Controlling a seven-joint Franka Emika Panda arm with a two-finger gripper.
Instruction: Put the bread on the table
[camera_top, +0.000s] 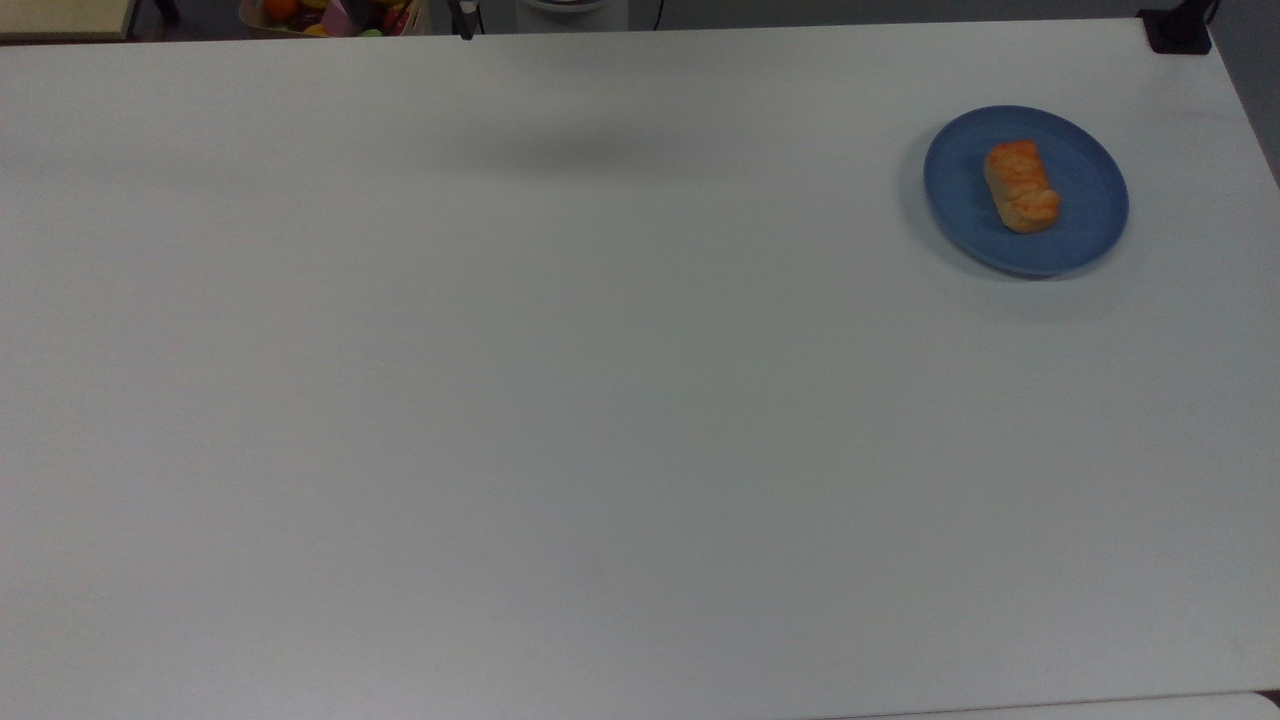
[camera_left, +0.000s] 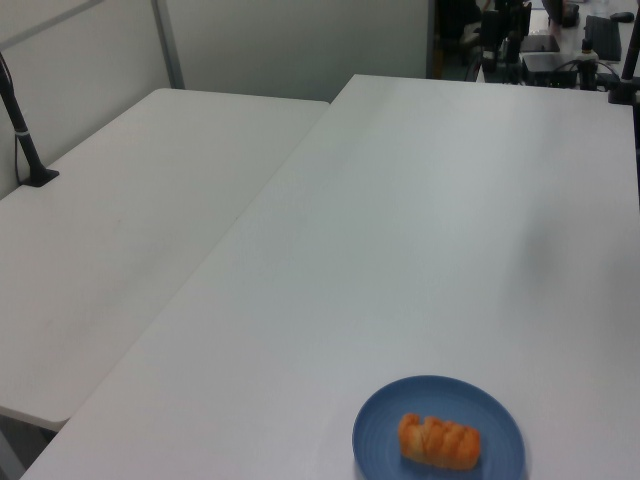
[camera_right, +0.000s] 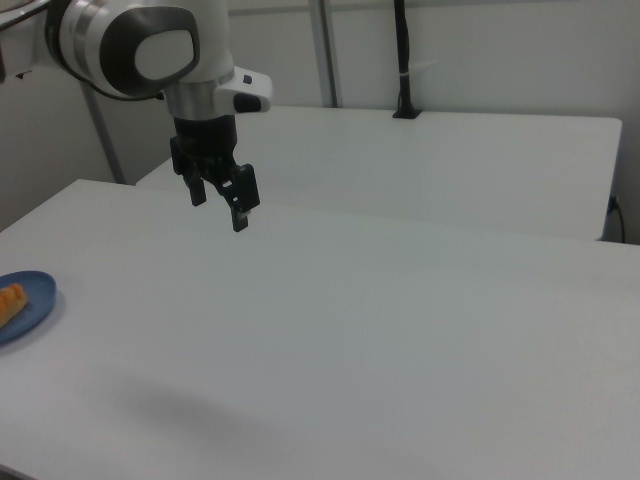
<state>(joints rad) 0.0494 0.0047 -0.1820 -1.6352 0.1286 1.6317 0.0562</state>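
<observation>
In the right view, going from left to right, one bread (camera_right: 10, 300) is seen on one plate (camera_right: 30, 305) at the right view's left edge; further right, one gripper (camera_right: 220, 208) is held high above the table (camera_right: 380, 340), its two fingers apart with nothing between them, well away from the bread. In the top view the table (camera_top: 500, 400) is bare across its left and middle, and the plate (camera_top: 1095, 215) lies near the top view's right edge with the bread (camera_top: 1021, 186) resting near its centre, long axis roughly up and down the picture. The bread is judged to be light and probably somewhat soft, with a glossy, lumpy crust that may be slippery; a gentle hold across its short width at mid-length is judged best. In the left view one plate (camera_left: 380, 430) and one bread (camera_left: 439, 441) are counted near the bottom edge.
</observation>
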